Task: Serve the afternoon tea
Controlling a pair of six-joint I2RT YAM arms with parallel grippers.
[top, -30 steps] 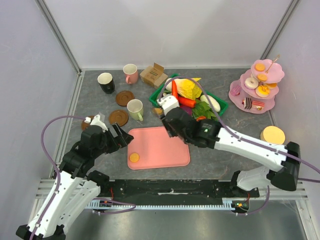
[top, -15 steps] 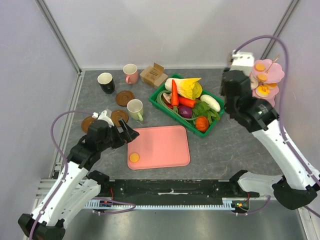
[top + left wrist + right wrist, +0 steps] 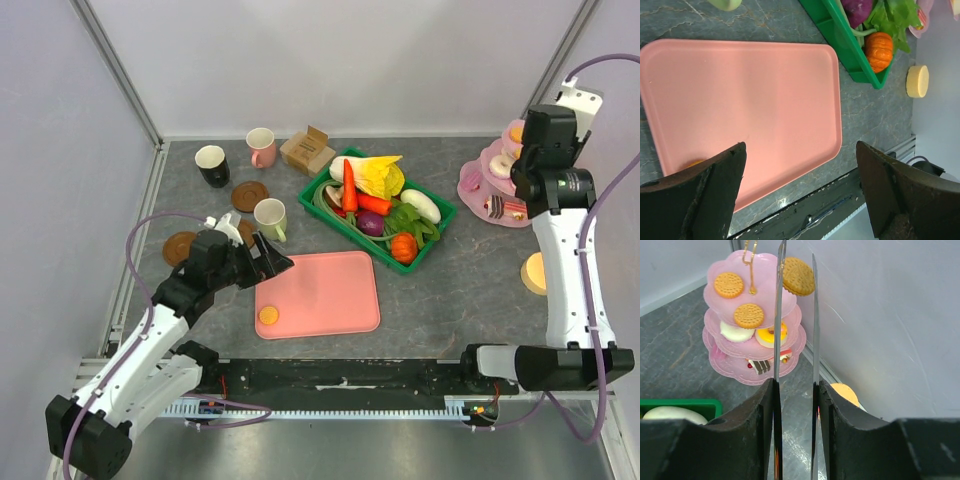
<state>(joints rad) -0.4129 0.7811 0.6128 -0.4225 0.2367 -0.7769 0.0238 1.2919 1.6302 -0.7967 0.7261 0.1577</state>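
I am swinging the right gripper (image 3: 795,315) from the pink plastic tray (image 3: 330,300) up over the far-right pink three-tier cake stand (image 3: 735,370) — its narrowed fingers pinching a round orange biscuit (image 3: 798,276) — while the left gripper (image 3: 800,195) is hanging spread and empty over that tray, two biscuits served.

Smooth matt pink plastic tray (image 3: 765,100) on grey marbled tabletop (image 3: 870,115).

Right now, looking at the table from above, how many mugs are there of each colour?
Black mug: 1
Pink mug: 1
Pale-green mug: 1
Total: 3
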